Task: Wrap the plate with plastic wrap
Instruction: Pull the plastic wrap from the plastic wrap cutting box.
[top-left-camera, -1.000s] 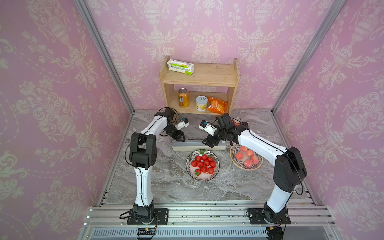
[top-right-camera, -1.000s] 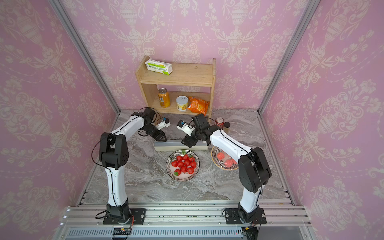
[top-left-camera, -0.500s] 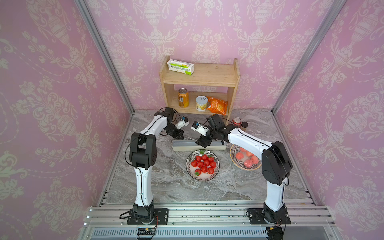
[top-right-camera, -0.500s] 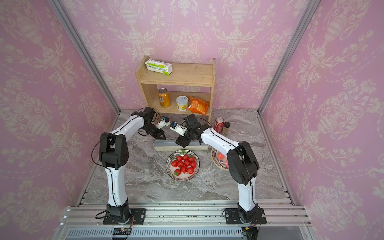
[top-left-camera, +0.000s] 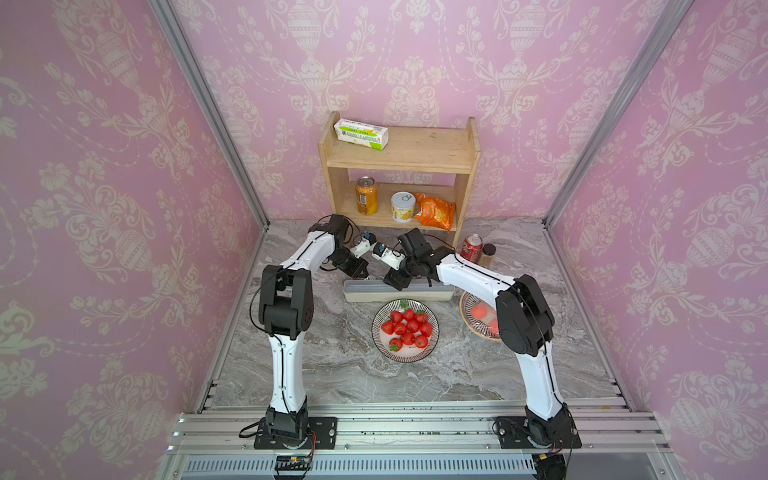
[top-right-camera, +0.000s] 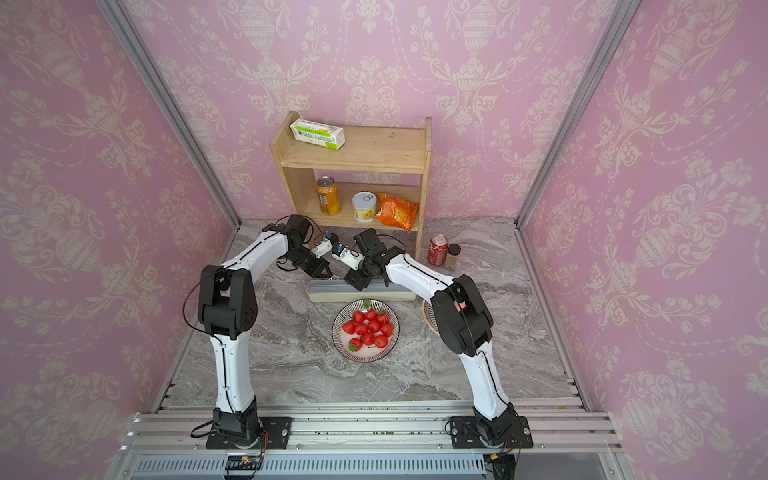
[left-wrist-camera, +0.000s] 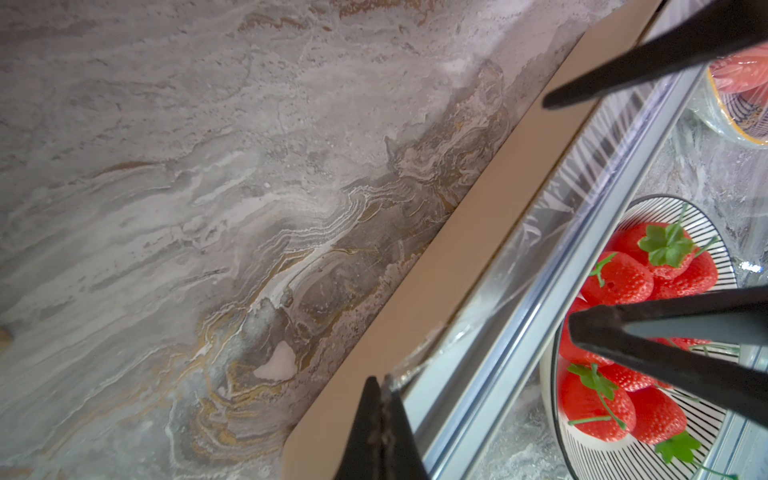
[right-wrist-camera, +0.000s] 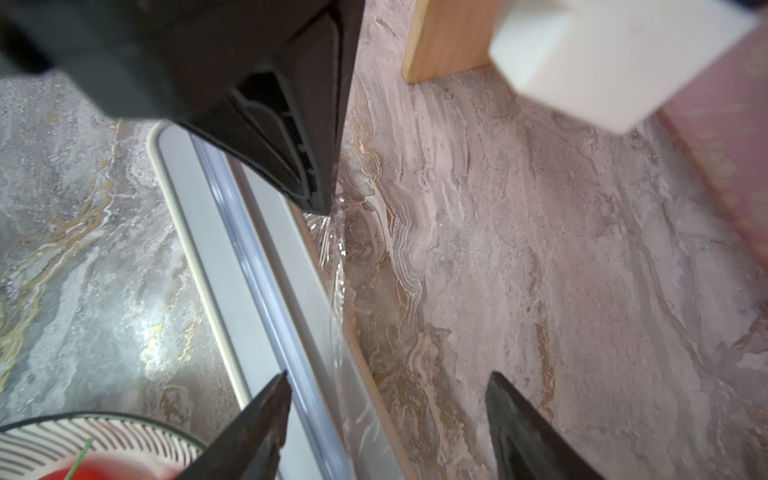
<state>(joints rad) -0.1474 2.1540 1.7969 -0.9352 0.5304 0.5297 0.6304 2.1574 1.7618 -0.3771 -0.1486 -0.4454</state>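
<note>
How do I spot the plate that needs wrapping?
On the marble table, find the long cream dispenser box. The plate sits just in front of it: black-striped, strawberries uncovered, unlike the orange-rimmed plate beside it, already under film.

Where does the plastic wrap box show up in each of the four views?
In a top view: wrap box lies crosswise mid-table, just behind the plate.
In a top view: same spot, wrap box behind the plate.
Left wrist: wrap box runs diagonally through the picture, plate beside it.
Right wrist: wrap box runs diagonally, plate rim barely in view.
Shared landmark: the striped plate of strawberries.
</note>
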